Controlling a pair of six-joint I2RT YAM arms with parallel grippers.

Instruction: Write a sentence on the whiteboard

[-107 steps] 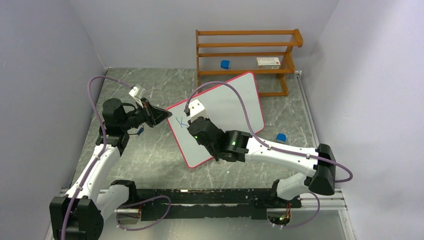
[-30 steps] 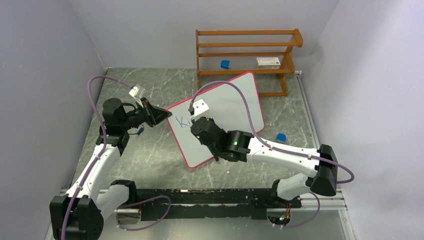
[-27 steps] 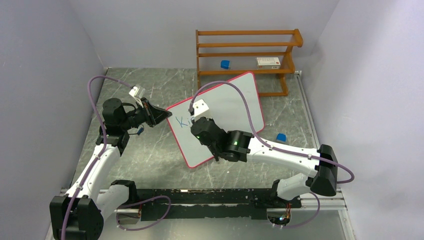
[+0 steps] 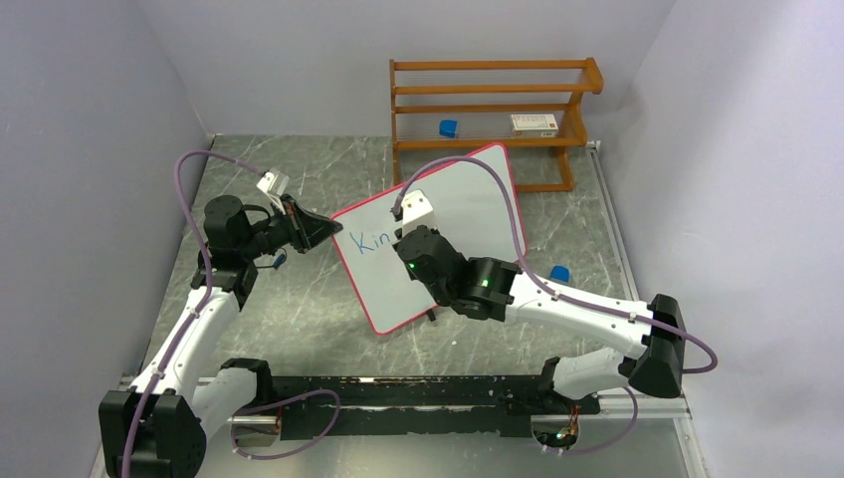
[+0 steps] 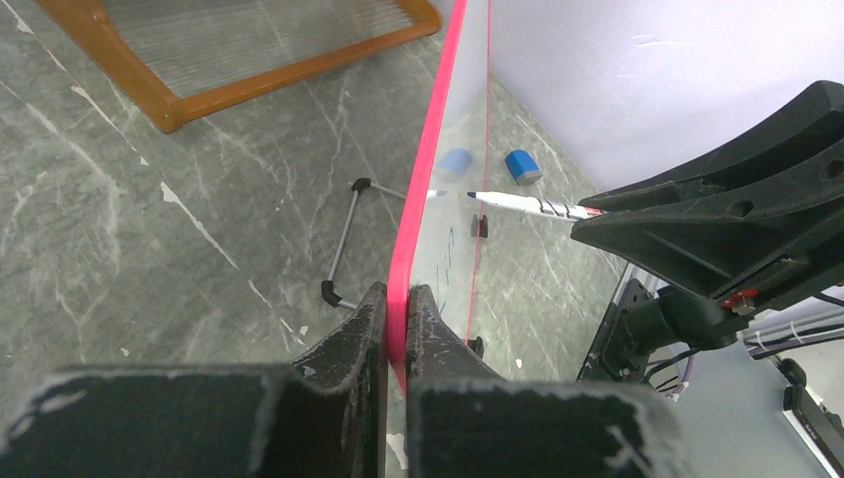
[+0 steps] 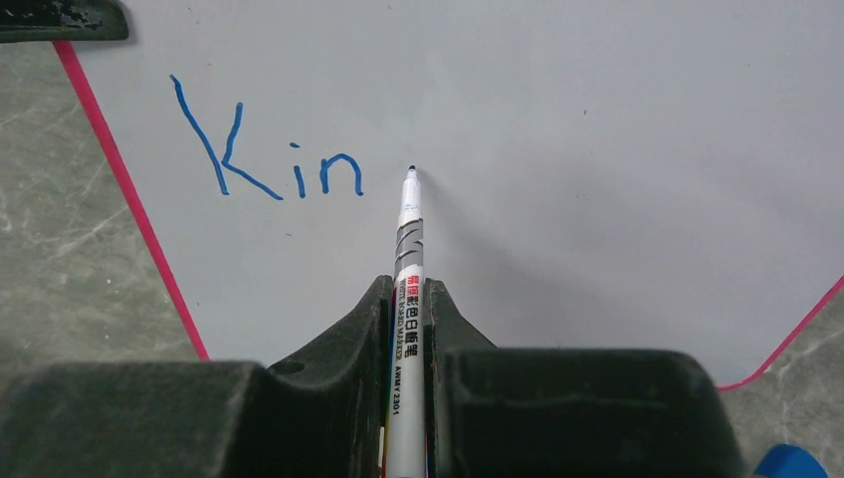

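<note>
Thin blue lettering (image 6: 269, 164) went from 'Ki' to 'Kin'; my right gripper (image 6: 406, 287) is clamped on the slim white marker (image 6: 409, 214), left gripper (image 5: 396, 296) pinching the flat red-rimmed whiteboard (image 4: 468, 199), so I reckon 'd' comes next, just past the 'n'.

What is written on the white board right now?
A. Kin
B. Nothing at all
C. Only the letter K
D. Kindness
A: the right wrist view shows the blue lettering on the whiteboard reading "Kin", with the tip of the marker just to the right of the n.
</note>
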